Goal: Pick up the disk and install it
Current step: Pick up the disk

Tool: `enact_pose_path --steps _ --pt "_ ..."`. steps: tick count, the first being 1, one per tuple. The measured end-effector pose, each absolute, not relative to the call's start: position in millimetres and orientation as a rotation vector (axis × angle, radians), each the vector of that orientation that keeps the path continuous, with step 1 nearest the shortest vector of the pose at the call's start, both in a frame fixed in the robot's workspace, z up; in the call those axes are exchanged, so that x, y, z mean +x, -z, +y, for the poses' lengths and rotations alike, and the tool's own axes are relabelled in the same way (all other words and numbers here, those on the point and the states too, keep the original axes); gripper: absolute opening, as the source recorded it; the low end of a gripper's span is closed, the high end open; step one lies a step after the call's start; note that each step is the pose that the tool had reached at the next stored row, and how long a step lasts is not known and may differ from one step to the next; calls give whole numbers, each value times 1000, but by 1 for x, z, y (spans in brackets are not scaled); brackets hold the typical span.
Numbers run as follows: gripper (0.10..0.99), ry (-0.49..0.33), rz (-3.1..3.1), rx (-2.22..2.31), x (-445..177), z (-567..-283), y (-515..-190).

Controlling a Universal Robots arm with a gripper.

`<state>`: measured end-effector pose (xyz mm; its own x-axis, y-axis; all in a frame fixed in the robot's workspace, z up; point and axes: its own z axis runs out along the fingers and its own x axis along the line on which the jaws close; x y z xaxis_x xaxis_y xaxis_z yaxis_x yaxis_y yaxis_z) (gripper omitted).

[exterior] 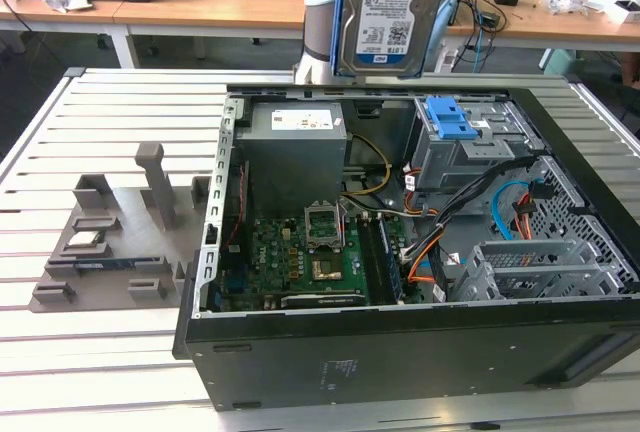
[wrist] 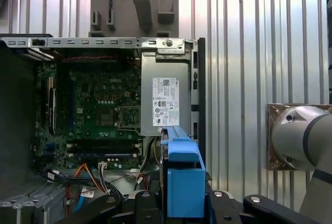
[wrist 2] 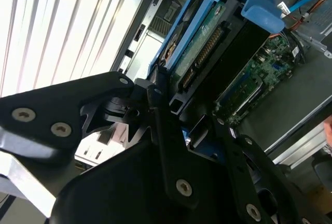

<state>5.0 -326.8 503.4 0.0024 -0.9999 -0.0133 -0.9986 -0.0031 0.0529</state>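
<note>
The surface (exterior: 120, 102) is a pale metal top, ribbed with long parallel grooves that run from the exterior view's left to its right; the first wrist view shows the same grooves (wrist: 238, 53). A dark computer case (exterior: 400, 362) lies on its side on it, open face up, taking up the exterior view's right half. Just beside the case, on the exterior view's left, sits a flat grey fixture (exterior: 110, 242) with raised blocks, slots and one upright post. In the first wrist view the arm's base (wrist: 298, 138) stands on a brownish plate on the surface, with bare grooves between it and the case.
</note>
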Motion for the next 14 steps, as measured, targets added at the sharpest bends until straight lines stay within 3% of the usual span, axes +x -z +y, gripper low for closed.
enact_pose_path --steps 14 --pt "365 73 -2198 2204 20 -327 -488"
